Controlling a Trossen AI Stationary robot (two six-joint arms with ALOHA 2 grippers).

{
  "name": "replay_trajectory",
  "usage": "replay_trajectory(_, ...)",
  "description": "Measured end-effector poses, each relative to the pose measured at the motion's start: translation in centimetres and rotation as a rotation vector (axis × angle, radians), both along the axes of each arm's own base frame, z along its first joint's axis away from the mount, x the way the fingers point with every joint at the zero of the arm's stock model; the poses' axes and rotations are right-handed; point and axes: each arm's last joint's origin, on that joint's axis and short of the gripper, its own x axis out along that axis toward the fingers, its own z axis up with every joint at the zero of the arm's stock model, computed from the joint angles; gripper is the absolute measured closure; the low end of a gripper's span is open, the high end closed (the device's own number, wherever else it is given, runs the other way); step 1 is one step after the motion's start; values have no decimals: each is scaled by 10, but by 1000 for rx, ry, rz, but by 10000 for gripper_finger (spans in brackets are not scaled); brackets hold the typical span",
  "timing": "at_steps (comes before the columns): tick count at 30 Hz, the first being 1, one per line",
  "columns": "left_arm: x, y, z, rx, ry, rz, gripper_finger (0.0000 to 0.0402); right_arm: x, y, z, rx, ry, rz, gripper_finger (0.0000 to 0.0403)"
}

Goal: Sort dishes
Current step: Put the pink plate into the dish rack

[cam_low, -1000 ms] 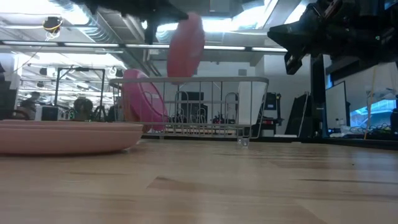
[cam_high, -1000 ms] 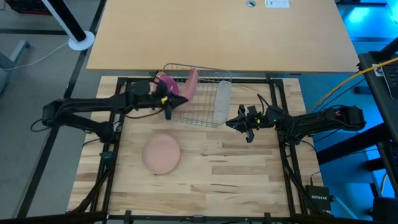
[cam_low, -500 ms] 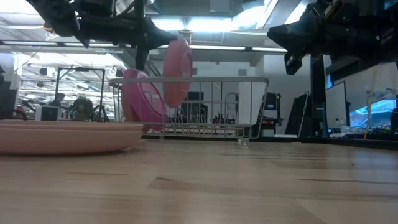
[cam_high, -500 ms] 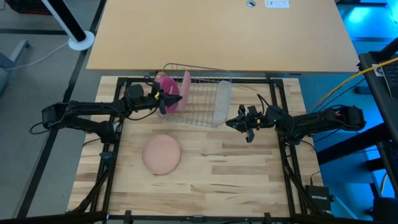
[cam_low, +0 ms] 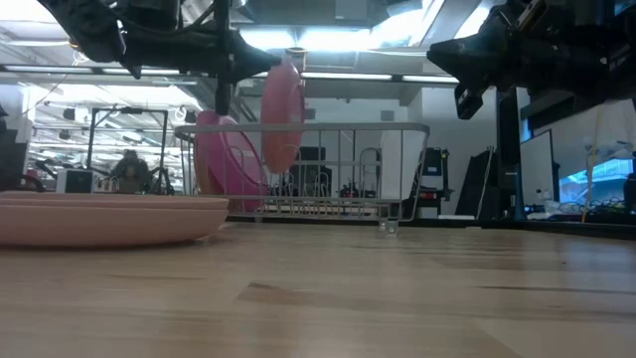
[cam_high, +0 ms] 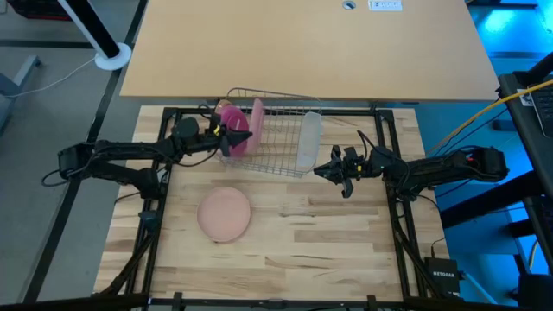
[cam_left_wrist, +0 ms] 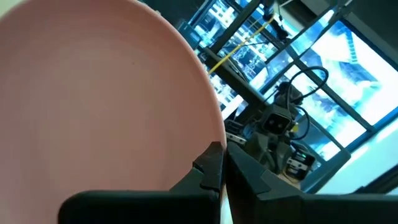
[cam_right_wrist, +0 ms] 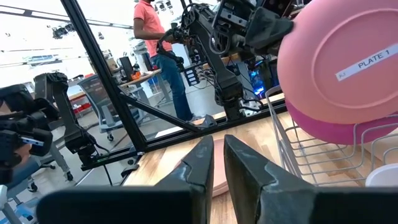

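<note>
The pale pink plate (cam_high: 257,122) stands on edge in the wire rack (cam_high: 278,149), and my left gripper (cam_high: 239,136) is shut on it. In the low view the plate (cam_low: 281,117) is upright, its lower part below the rack's top rim. The magenta plate (cam_high: 229,115) leans on edge in the rack's left end. The tan-orange plate (cam_high: 225,213) lies flat on the table. My right gripper (cam_high: 330,170) is slightly open and empty, hovering right of the rack. My left gripper pinches the pale pink plate's rim (cam_left_wrist: 219,138) between its two fingers, one finger on each face. It comes from the table's left, about level, at the plate's upper edge (cam_low: 285,58). The plate hangs upright; whether its lower edge touches the rack, I cannot tell.
A long white object (cam_high: 308,138) stands in the rack's right end. The black frame rails (cam_high: 389,147) run along the table's sides. Bare wood lies right of the tan-orange plate. A person (cam_right_wrist: 163,56) stands in the room beyond the table.
My left gripper has gone down and a little toward the table's left edge with the pale pink plate. The plate has been lowered from above the rack into it and has turned from tilted to upright. My right gripper has kept still.
</note>
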Motion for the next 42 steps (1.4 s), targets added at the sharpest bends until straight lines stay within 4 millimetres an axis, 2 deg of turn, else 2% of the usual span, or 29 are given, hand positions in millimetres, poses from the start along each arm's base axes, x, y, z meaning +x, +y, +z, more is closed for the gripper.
replay_trajectory(11,-2,6,-2,-32,8,29,401,0,0,0,0,0,0,358)
replay_trajectory(19,-1,2,2,-25,-27,-75,401,0,0,0,0,0,0,358)
replay_trajectory(33,0,-2,1,-69,-28,-87,401,0,0,0,0,0,0,358)
replay_trajectory(42,0,0,1,-123,-45,3,401,0,0,0,0,0,0,358)
